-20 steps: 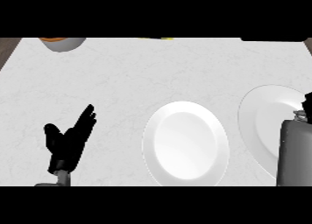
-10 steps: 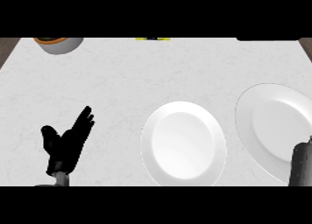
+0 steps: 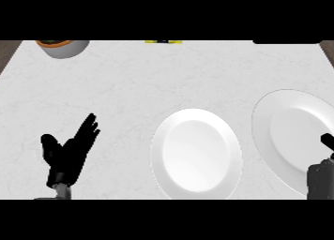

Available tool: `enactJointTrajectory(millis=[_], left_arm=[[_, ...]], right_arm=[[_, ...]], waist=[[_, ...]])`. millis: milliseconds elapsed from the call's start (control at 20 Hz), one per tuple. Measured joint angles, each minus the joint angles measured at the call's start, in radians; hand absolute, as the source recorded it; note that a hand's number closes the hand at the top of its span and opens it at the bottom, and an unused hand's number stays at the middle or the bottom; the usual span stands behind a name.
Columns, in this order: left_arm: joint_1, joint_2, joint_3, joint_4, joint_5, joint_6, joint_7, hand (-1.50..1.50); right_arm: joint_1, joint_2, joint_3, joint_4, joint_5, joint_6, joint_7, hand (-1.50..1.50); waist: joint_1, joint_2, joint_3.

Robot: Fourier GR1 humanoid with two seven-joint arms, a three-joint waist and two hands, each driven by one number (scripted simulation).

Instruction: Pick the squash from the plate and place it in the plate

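Two white plates lie on the pale counter [image 3: 128,89]. One plate [image 3: 196,151] is at the centre front, and a larger plate [image 3: 294,126] is at the right. Both show bare, and no squash is in view on either. My right hand [image 3: 333,143] shows only as a small black part over the right plate's near rim, with its grey forearm below it at the lower right corner. My left hand [image 3: 67,152] rests open at the lower left, fingers up, well clear of both plates.
A grey pot [image 3: 63,48] with an orange rim and dark contents stands at the far left corner. At the far edge a small yellow thing [image 3: 163,41] peeks in. Dark wood borders the counter at both upper corners.
My right arm has drawn back toward the lower right corner, uncovering most of the right plate. The left hand has stayed where it was.
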Motion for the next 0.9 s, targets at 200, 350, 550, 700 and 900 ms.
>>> enactJointTrajectory(millis=[200, 350, 550, 700, 900], left_arm=[[0.000, -0.016, -0.009, 0.004, -0.011, 0.012, -0.007, 0.00], [0.000, -0.013, -0.004, 0.006, -0.011, 0.011, -0.009, 0.00], [-0.003, -0.002, 0.010, 0.008, -0.001, 0.001, -0.001, 0.00], [-0.003, -0.002, 0.013, 0.009, -0.001, 0.001, 0.002, 0.00], [0.002, 0.001, 0.013, -0.004, 0.000, -0.001, 0.013, 0.00]], right_arm=[[0.018, -0.008, 0.019, 0.007, -0.093, -0.144, -0.093, -1.50], [0.034, 0.000, 0.023, -0.034, -0.135, -0.225, -0.131, -1.50], [0.094, 0.017, 0.073, -0.111, -0.181, -0.302, -0.112, -1.50], [0.171, 0.023, 0.175, -0.182, -0.234, -0.340, -0.080, -1.50], [0.305, 0.026, 0.347, -0.303, -0.288, -0.384, -0.027, -1.50]], waist=[[-0.001, 0.000, 0.000], [-0.003, -0.001, -0.001], [-0.005, -0.004, -0.002], [-0.007, -0.005, -0.002], [-0.010, -0.006, -0.004]])
